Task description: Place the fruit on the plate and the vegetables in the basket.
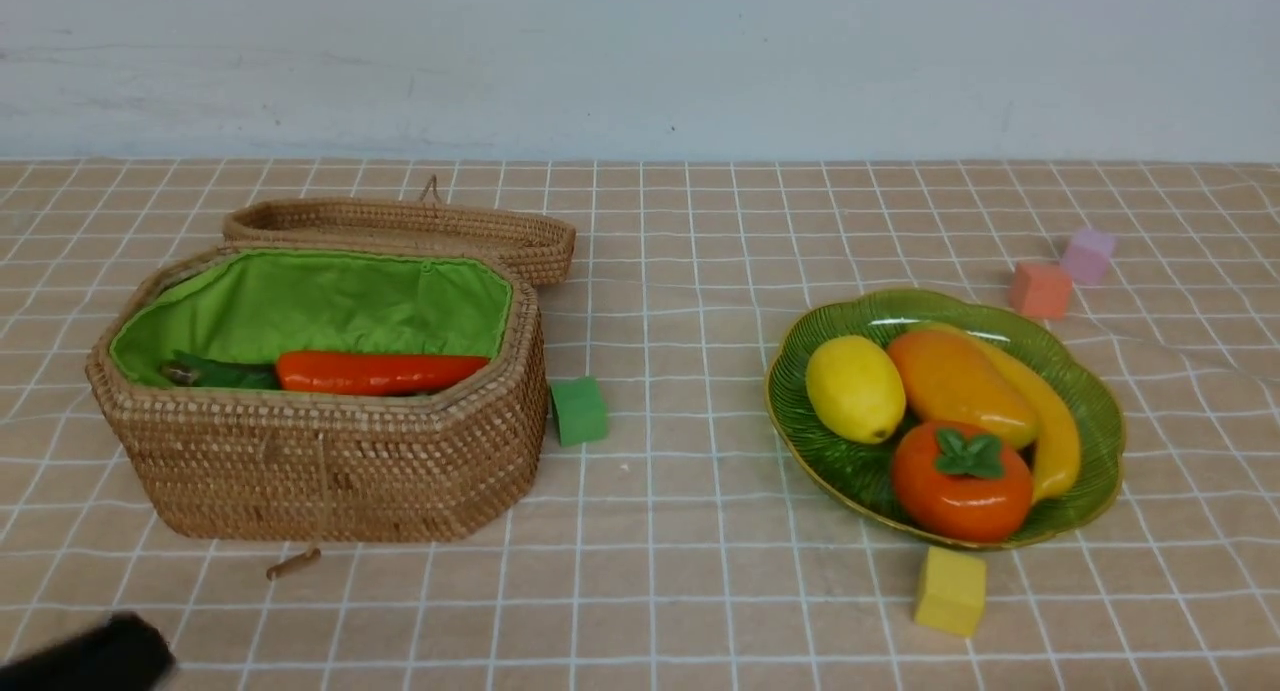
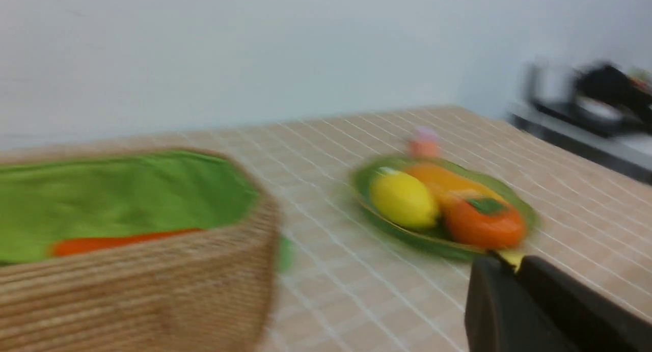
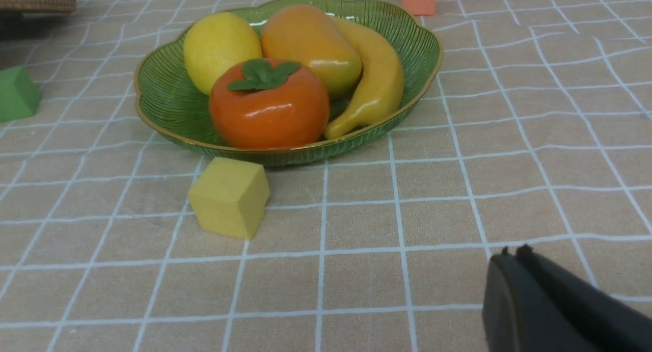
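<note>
The wicker basket [image 1: 330,461] stands open at the left, and a long red vegetable and a dark green one lie inside on the green lining. At the right, the green plate [image 1: 1085,391] holds the lemon [image 1: 853,386], mango [image 1: 955,381], banana [image 1: 1055,431] and persimmon [image 1: 960,481]. My left gripper [image 2: 501,258] is shut and empty, high over the cloth near the basket's front; the left wrist view is blurred. My right gripper [image 3: 512,250] is shut and empty, hovering over bare cloth on the near side of the plate [image 3: 168,107].
The basket lid [image 1: 400,231] lies behind the basket. Foam cubes sit on the checked cloth: green [image 1: 578,409] beside the basket, yellow [image 1: 950,591] in front of the plate, orange [image 1: 1040,289] and pink [image 1: 1087,255] behind it. A small wooden toggle [image 1: 292,563] lies before the basket.
</note>
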Robot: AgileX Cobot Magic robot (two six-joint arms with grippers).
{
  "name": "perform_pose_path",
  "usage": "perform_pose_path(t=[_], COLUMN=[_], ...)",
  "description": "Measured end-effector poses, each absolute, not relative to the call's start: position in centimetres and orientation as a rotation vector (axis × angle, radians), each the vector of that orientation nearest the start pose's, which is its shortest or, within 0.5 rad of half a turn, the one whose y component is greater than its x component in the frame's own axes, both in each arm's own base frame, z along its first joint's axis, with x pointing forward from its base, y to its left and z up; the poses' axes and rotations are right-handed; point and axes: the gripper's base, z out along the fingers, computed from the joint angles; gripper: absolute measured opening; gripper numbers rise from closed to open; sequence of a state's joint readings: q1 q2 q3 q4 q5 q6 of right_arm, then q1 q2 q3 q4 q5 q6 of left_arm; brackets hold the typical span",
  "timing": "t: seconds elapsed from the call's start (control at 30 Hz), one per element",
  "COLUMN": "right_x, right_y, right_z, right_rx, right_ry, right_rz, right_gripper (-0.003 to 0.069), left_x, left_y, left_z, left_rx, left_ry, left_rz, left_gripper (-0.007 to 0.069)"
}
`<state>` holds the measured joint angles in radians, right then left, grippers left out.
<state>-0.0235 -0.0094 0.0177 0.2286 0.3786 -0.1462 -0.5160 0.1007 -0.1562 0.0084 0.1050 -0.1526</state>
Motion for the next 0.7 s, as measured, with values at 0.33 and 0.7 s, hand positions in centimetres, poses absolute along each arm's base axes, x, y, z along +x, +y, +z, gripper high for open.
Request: perform_pose_path(t=[0.33,0.7], right_x=[5.2,5.2], right_y=[0.6,0.6], right_z=[17.4,17.4], right_rx=[0.025,0.024], right_ry=[1.863,1.863], right_rz=[0.108,0.107], right_gripper=[-0.0001,0.0004], left_x=[5.5,5.2], left_y=[-1.0,-1.0], left_z=[18.4,16.9], left_rx=[-0.126,-0.158], left_ry=[1.737,1.888], left_rz=[-0.335,-0.322], left_gripper=[-0.0013,-0.0013])
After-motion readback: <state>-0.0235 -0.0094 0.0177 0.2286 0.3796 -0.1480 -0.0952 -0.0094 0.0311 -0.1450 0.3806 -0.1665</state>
